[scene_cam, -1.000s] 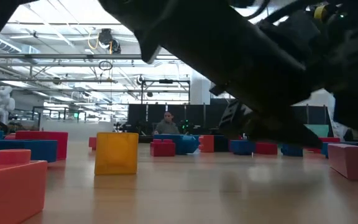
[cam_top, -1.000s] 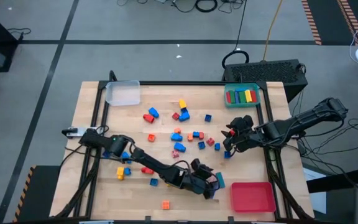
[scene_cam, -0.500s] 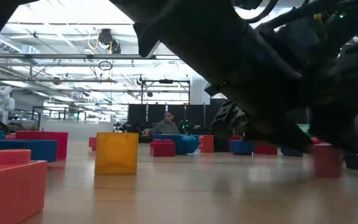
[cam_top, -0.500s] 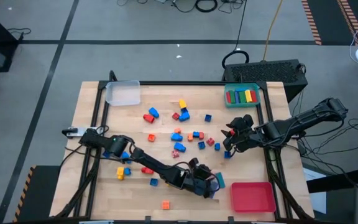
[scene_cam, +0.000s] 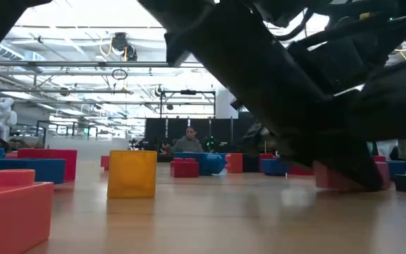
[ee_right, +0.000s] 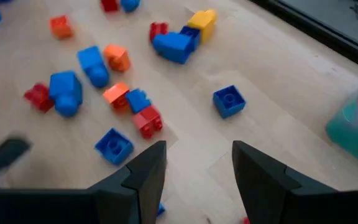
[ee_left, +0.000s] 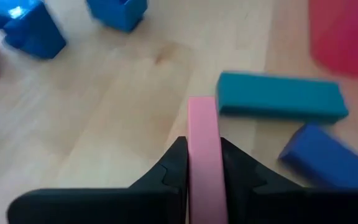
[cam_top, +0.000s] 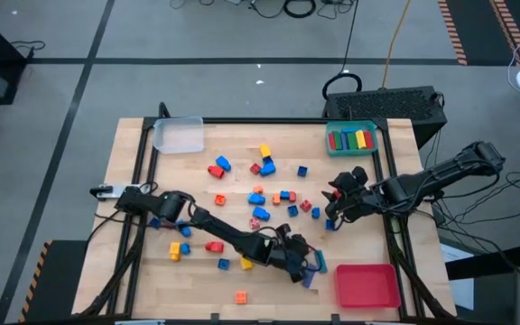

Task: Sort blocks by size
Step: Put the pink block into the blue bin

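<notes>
The left gripper sits low over the table, at the lower centre of the high view, just left of the red tray. Its two dark fingers press against both sides of a narrow pink block, so the jaws are closed on that block. Just beyond the pink block lie a teal bar and a dark blue block, both flat on the wood.

The right gripper hangs at the right-centre of the high view, above the table's right edge. Its jaws stand apart with nothing between them.

The remaining blocks lie scattered across the middle of the table in red, blue, orange and yellow. A clear tray occupies the upper left corner. A teal tray at the upper right holds several long bars.
</notes>
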`<move>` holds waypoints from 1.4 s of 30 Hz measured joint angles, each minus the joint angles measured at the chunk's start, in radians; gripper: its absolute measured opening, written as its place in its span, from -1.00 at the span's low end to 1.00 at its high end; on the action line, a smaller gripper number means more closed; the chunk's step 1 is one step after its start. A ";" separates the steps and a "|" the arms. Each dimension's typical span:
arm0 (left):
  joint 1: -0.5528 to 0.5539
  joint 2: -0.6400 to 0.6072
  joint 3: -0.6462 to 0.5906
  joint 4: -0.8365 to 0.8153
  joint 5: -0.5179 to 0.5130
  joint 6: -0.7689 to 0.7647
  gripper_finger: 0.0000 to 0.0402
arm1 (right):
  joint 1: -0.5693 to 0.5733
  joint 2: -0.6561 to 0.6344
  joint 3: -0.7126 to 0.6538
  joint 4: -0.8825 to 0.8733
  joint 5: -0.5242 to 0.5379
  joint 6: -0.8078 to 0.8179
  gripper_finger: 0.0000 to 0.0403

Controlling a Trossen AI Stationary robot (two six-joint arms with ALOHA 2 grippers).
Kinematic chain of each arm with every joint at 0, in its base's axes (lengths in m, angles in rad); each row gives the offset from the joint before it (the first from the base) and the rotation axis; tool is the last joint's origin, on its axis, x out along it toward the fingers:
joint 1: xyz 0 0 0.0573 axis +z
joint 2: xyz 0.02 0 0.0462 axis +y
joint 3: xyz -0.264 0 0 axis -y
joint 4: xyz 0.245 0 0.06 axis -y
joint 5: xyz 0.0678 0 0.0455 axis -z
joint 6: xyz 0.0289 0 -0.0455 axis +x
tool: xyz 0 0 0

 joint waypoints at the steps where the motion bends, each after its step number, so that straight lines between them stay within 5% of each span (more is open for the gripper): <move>1: 0.008 -0.008 0.000 -0.014 0.016 0.015 -0.71 | 0.010 0.000 0.000 -0.001 -0.001 -0.014 -0.16; 11: 0.054 -0.109 -0.002 -0.057 0.049 0.224 -0.71 | 0.115 0.022 0.000 0.039 -0.158 -0.158 -0.16; 28: 0.123 -0.134 -0.002 -0.050 0.131 0.234 -0.71 | 0.230 0.242 0.000 0.225 -0.233 -0.354 -0.16; 42: 0.134 -0.134 -0.002 0.000 0.202 0.365 -0.71 | 0.230 0.298 0.000 0.292 -0.238 -0.419 -0.21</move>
